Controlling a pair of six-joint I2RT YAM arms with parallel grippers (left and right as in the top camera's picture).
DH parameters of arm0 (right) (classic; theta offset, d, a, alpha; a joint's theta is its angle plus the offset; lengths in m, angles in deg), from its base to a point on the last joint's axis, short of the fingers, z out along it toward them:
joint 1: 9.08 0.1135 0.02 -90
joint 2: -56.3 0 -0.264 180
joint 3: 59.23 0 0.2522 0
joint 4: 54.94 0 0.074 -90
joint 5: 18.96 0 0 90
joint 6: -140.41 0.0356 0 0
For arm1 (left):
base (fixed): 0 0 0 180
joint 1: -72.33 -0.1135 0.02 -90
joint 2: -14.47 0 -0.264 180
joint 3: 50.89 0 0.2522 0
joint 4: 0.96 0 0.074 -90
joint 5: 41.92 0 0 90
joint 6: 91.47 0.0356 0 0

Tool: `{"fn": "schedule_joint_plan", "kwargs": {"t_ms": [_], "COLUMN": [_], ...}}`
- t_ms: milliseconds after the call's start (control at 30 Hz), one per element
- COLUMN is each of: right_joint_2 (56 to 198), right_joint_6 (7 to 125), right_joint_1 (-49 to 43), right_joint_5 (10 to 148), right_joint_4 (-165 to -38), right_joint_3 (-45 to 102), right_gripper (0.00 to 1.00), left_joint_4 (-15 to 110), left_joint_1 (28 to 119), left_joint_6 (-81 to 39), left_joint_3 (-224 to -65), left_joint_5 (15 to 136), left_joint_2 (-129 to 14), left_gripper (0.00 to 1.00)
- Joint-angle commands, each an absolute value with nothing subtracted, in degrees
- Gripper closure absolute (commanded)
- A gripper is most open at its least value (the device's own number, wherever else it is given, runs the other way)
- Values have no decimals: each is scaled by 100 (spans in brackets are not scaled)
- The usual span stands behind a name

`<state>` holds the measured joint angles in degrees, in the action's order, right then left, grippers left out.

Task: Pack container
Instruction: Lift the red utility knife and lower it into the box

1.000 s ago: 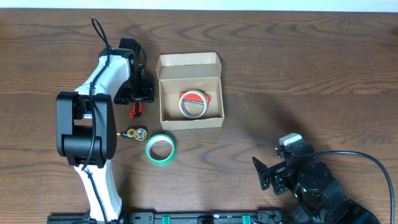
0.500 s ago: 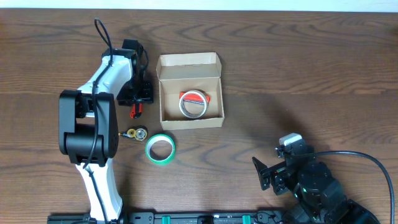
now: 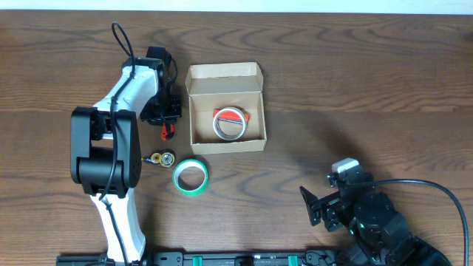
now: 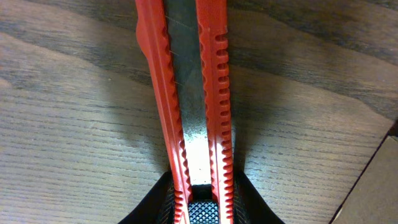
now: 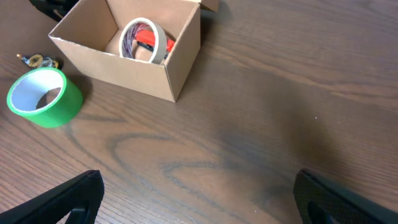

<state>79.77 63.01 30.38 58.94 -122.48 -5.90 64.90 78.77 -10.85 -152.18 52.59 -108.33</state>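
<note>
Our left gripper (image 3: 165, 120) is clamped on one end of the red utility knife (image 4: 189, 124) just left of the open box (image 3: 222, 77), our right gripper (image 5: 199, 186) gapes empty, and the long knife could swivel, catch the box wall or slip loose.

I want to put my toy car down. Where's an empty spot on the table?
Big bare patch right of the container, down to the right pincer. Also the strip behind the container. Crowded left of it: left pincer, red knife, green tape roll, small brass piece.
</note>
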Motion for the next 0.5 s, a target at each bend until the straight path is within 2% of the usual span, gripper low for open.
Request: {"fn": "schedule_joint_plan", "kwargs": {"t_ms": [0,467], "right_joint_2": [7942,7942], "right_joint_6": [6367,6365], "right_joint_1": [3071,3071], "right_joint_5": [5840,5840], "right_joint_4": [-12252,-12252], "right_joint_3": [-592,-592], "right_gripper": [1,1], "left_joint_4": [6459,6280], "left_joint_1": [7872,7866], "left_joint_6": [-1293,-1356], "left_joint_3": [-15301,-15378], "left_joint_5": [5216,5209], "left_joint_2": [-10956,-10652], "left_gripper": [80,79]}}
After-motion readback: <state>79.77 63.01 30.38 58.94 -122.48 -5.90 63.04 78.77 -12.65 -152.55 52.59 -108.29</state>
